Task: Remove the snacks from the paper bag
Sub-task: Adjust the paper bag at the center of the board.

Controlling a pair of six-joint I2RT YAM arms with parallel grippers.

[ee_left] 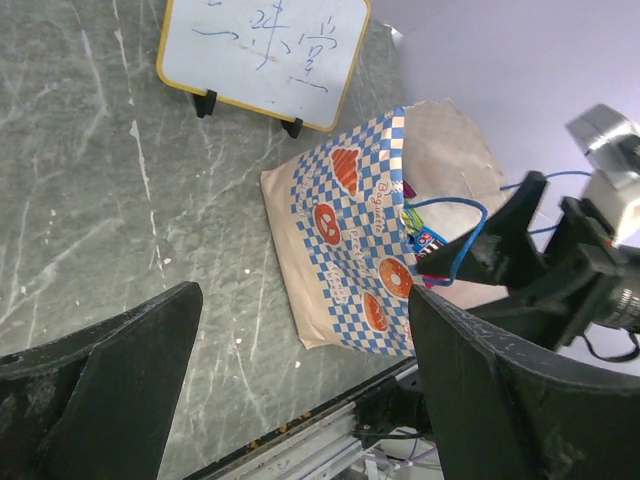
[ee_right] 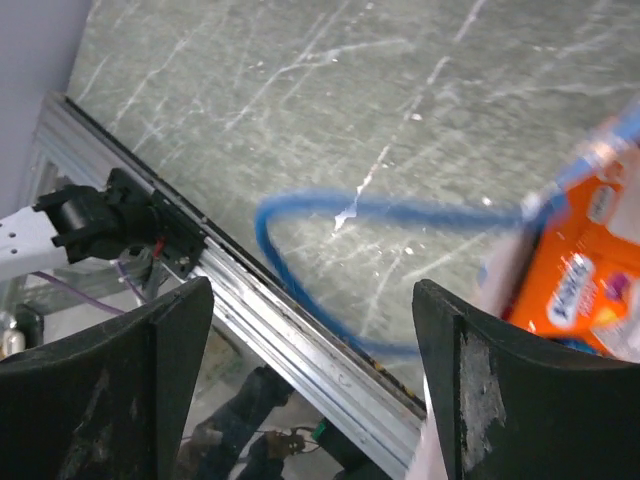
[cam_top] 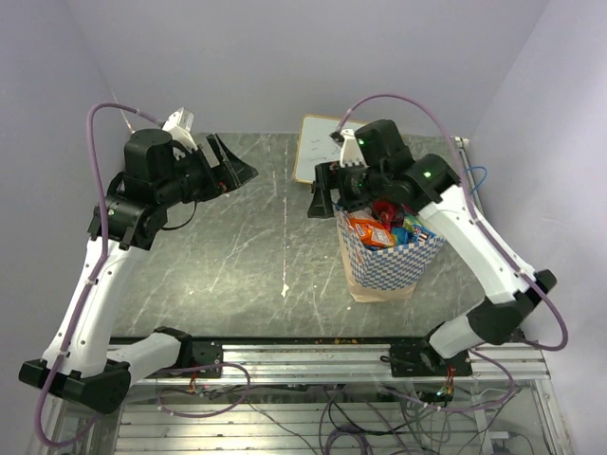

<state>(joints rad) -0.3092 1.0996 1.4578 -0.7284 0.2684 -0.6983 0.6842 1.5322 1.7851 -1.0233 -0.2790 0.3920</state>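
The paper bag (cam_top: 387, 265) stands upright at the table's right middle, cream with a blue-white checked band and orange motifs; it also shows in the left wrist view (ee_left: 345, 240). Several snacks (cam_top: 379, 227) fill its open mouth: orange, red and blue packets. An orange packet (ee_right: 585, 285) shows at the right of the right wrist view, with a blue cord handle (ee_right: 300, 270) looping in front. My right gripper (cam_top: 327, 194) is open and empty, just left of the bag's mouth (ee_right: 310, 390). My left gripper (cam_top: 232, 166) is open and empty, held high left of centre.
A white signboard (cam_top: 313, 147) with a yellow rim stands at the back behind the bag, also in the left wrist view (ee_left: 265, 55). The aluminium rail (cam_top: 313, 355) runs along the table's near edge. Purple walls close in on three sides.
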